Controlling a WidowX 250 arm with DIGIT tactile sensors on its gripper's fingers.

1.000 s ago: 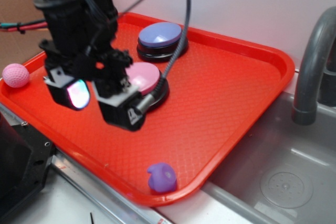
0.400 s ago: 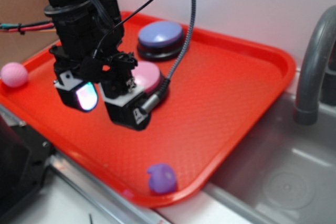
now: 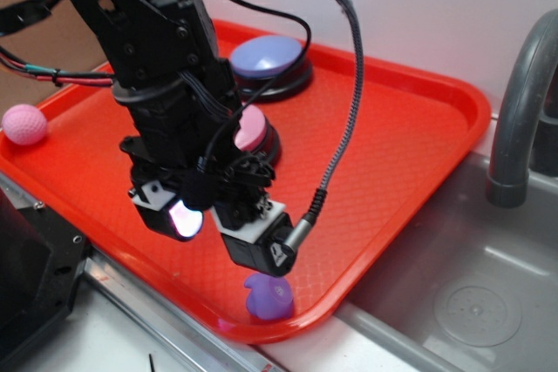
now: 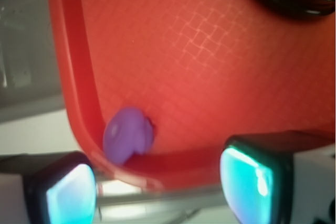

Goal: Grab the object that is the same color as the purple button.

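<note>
The small purple lumpy toy [image 3: 268, 294] lies in the red tray's [image 3: 410, 154] near corner, against the rim. It shows in the wrist view [image 4: 127, 136] too, just ahead of the left finger. My gripper [image 3: 222, 228] hovers open and empty just above and left of the toy; its glowing pads [image 4: 71, 196] stand wide apart. The bluish-purple domed button [image 3: 266, 58] on a black base sits at the tray's back, partly behind my arm. The pink button [image 3: 248, 132] is mostly hidden by the arm.
A pink dimpled ball [image 3: 24, 124] rests at the tray's left edge. A grey sink basin [image 3: 453, 285] and faucet [image 3: 519, 102] lie right of the tray. A black block [image 3: 30, 276] stands at the near left. A braided cable [image 3: 344, 111] loops over the tray.
My gripper has moved forward and down from beside the pink button toward the tray's near corner, ending close above the purple toy. The toy has not moved.
</note>
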